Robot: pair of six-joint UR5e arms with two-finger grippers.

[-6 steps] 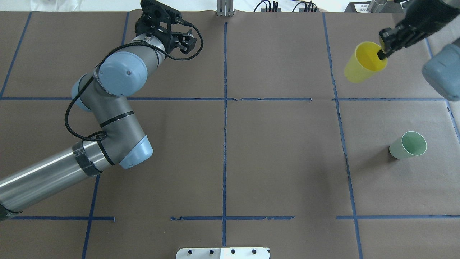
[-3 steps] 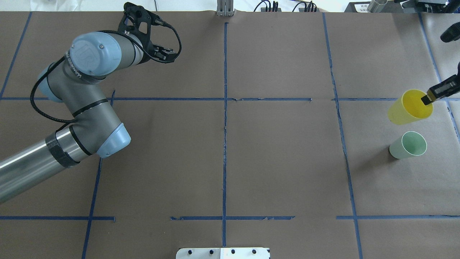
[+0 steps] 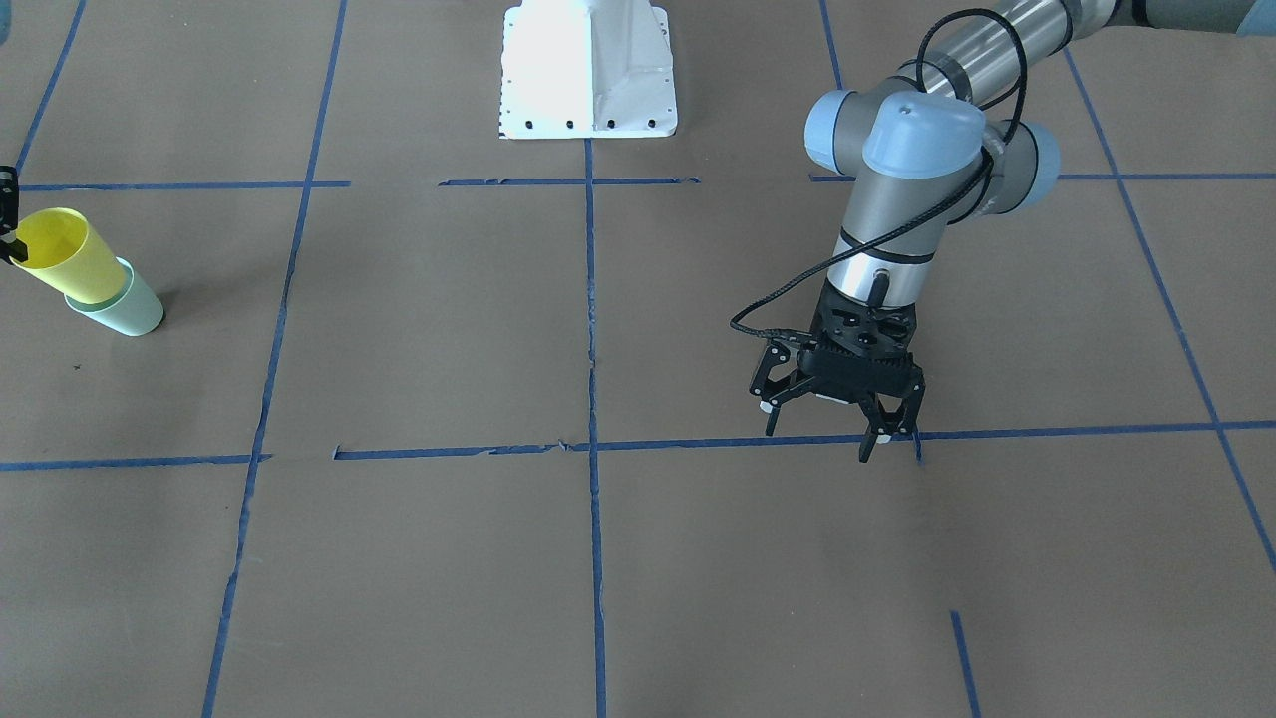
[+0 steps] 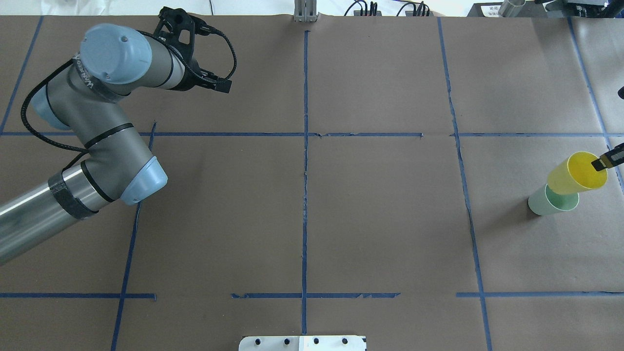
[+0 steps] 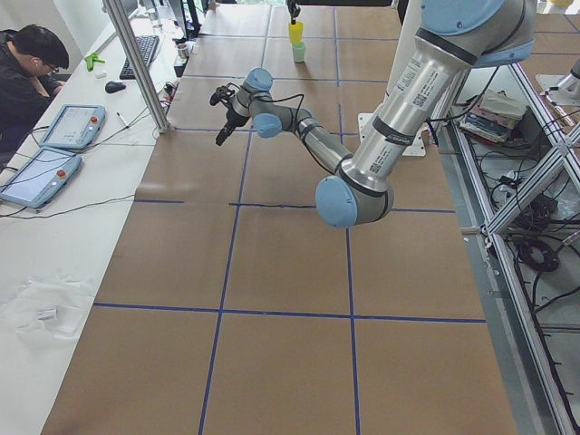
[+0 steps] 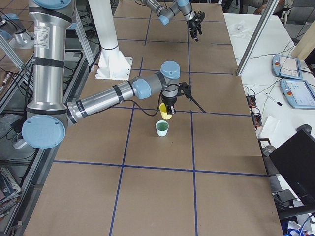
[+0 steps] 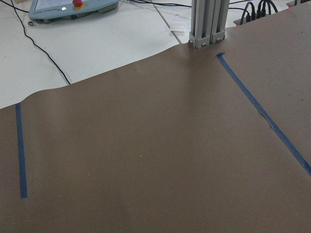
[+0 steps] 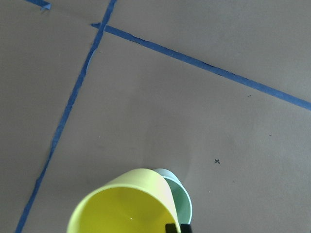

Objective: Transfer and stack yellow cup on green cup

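Observation:
The yellow cup [image 4: 573, 178] hangs tilted from my right gripper [image 4: 604, 162], which is shut on its rim, one finger inside. It hovers just over the green cup [image 4: 543, 204], which stands upright on the brown table paper at the right. In the front-facing view the yellow cup [image 3: 65, 259] overlaps the green cup [image 3: 125, 314]. In the right wrist view the yellow cup [image 8: 121, 204] covers most of the green cup [image 8: 182, 204]. My left gripper [image 3: 822, 439] is open and empty, low over the table's far left part, also seen overhead [image 4: 219, 83].
Blue tape lines [image 4: 304, 146] divide the brown paper into squares. The white robot base plate [image 3: 588, 70] is at the near edge. An aluminium post [image 4: 304, 9] stands at the far edge. A seated operator [image 5: 27, 72] and teach pendants [image 6: 288, 66] are beyond it.
My right gripper has carried the yellow cup toward me, from the far right square to right over the green cup. My left arm has swung back to the left.

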